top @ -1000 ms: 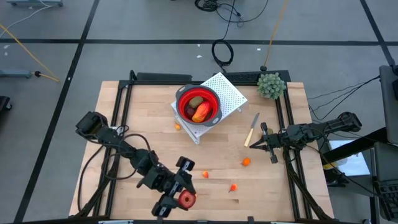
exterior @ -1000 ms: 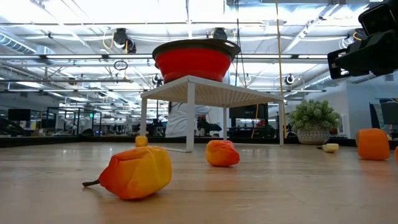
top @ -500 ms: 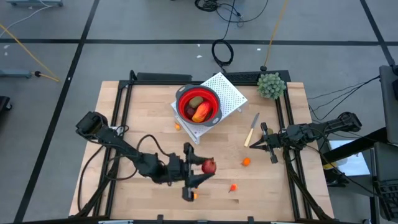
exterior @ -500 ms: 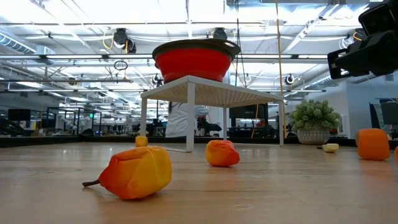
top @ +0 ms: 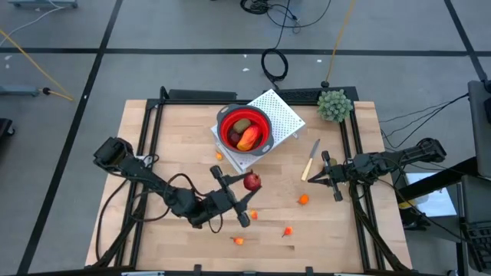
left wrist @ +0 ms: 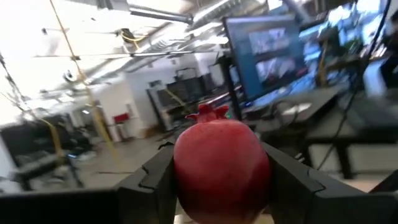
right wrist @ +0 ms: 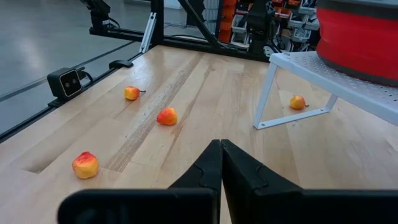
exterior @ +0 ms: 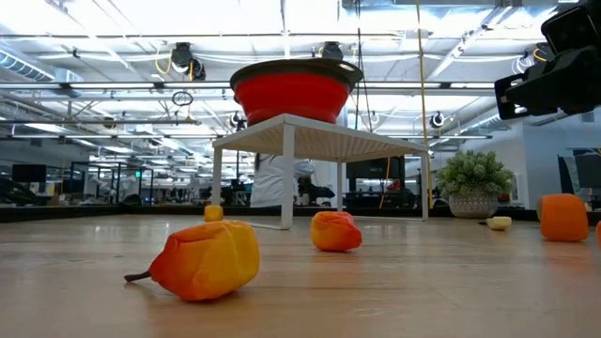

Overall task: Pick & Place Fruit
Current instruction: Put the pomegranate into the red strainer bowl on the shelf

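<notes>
The left gripper (top: 247,186) is clamped on a dark red ball-shaped fruit (top: 252,182) and holds it in the middle of the table (top: 176,138), just in front of the white perforated stand (top: 282,115) that carries the red bowl (top: 245,129). In the high view the bowl holds a brown oval fruit (top: 242,124) and a longer red-and-yellow piece (top: 247,140). Small orange fruits lie on the wood: one by the stand's foot (top: 219,156), one beside the left gripper (top: 254,215), one near the front edge (top: 238,241), one further right (top: 288,230) and one near the right gripper (top: 304,199). The right gripper (top: 317,176) rests at the right side of the table, its fingers pressed together, next to the pale-handled knife (top: 311,160). A green bushy plant (top: 334,104) stands at the far right corner.

The low view shows the bowl (exterior: 296,89) on its stand (exterior: 319,143), with orange fruits on the tabletop in front: a large near one (exterior: 207,259), one behind it (exterior: 336,231) and one at the right edge (exterior: 563,217). The plant (exterior: 473,183) is behind.

In the left wrist view the red ball (left wrist: 221,168) fills the gap between the two dark fingers (left wrist: 149,186), which touch it on both sides.

The right wrist view has the closed fingers (right wrist: 211,171) over bare wood, three orange fruits (right wrist: 86,165) (right wrist: 166,116) (right wrist: 131,93) ahead and a fourth (right wrist: 298,102) under the stand.
</notes>
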Available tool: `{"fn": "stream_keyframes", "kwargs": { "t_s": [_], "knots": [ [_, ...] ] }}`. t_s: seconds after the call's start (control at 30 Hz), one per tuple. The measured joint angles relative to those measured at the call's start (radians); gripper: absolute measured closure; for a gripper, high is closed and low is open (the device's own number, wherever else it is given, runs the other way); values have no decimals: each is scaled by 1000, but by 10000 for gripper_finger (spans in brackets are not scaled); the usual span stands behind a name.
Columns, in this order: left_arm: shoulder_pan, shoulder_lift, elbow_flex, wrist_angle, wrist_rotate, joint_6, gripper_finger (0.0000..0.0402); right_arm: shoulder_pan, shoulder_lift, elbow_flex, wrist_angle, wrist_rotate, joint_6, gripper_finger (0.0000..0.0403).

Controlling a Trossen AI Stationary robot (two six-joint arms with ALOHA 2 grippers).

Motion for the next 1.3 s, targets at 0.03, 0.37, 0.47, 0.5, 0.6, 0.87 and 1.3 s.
{"fn": "stream_keyframes", "kwargs": {
  "t_s": [0.03, 0.37, 0.47, 0.5, 0.6, 0.87, 1.3],
  "knots": [
    [2, 0, 0, 0, -13, 37, 221, 0, 0, 0, 0, 0, 0, 403],
    [35, 0, 87, 0, -143, 381, 201, 0, 0, 0, 0, 0, 0, 403],
    [52, -1, 98, 1, -144, 486, 200, 0, 0, 0, 0, 0, 0, 403],
    [58, -1, 100, -1, -144, 516, 200, 0, 0, 0, 0, 0, 0, 403],
    [80, 0, 104, 0, -145, 571, 200, 0, 0, 0, 0, 0, 0, 403],
    [130, 0, 104, 0, -145, 590, 199, 0, 0, 0, 0, 0, 0, 403],
    [185, 0, 104, -2, -399, 499, 199, 0, 0, 0, 0, 0, 4, 403]
  ]
}}
